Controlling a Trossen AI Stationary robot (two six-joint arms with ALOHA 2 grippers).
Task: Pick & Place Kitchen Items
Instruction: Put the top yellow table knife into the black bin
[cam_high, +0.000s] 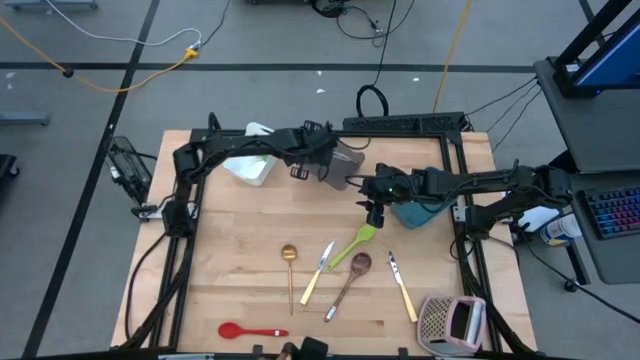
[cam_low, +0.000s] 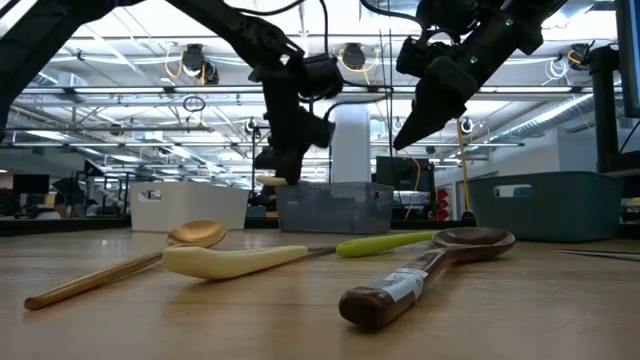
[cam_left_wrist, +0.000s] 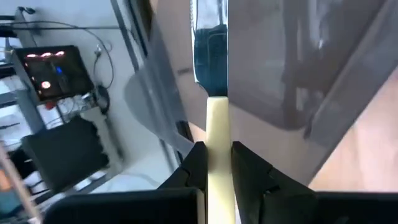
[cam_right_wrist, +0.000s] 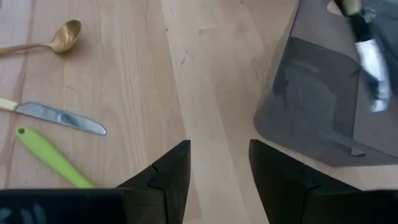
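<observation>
The table (cam_high: 230, 300) carries a white tub (cam_high: 252, 165) near the far edge, a grey tub (cam_high: 345, 165) mid-far and a teal tub (cam_high: 420, 212) toward the right edge, with a grater (cam_high: 452, 322) at the near right corner. Mid-table lie a gold ladle (cam_high: 289, 262), lime spoon (cam_high: 355, 243), brown spoon (cam_high: 352, 272), two knives (cam_high: 318, 268) (cam_high: 402, 288), and a red spoon (cam_high: 245, 330) by the near edge. The left arm reaches across the far side; its gripper (cam_left_wrist: 216, 171) pinches a cream-handled knife (cam_left_wrist: 217, 124) over the grey tub. The right gripper (cam_right_wrist: 217, 168) hangs empty, fingers parted, above bare wood beside that tub.
</observation>
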